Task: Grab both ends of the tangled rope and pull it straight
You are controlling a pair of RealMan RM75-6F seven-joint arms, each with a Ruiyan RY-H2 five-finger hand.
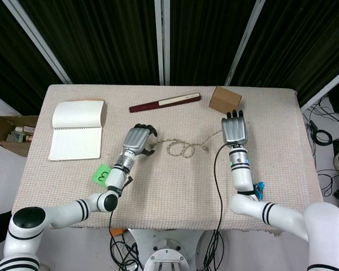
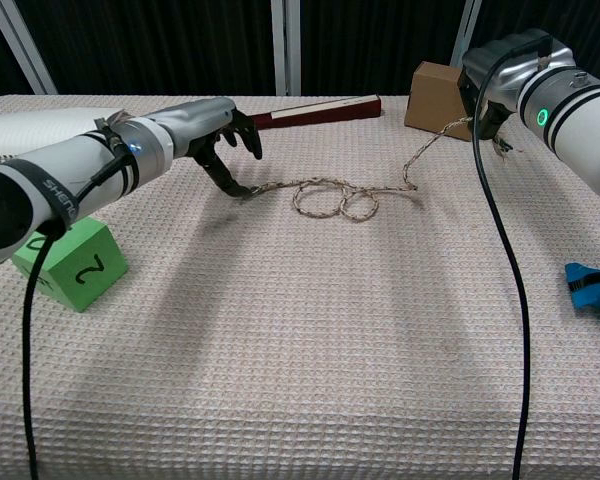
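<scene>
Here the rope [image 1: 183,148] lies mid-table [image 1: 175,192], thin, pale and twisted, coiled into two small overlapping loops, with one strand running toward each hand. The left hand [image 1: 138,139] pinches the left end, its thumb tip down on the cloth in the chest view. The right hand [image 1: 235,127] sits over the right end; whether it grips cannot be told.
</scene>
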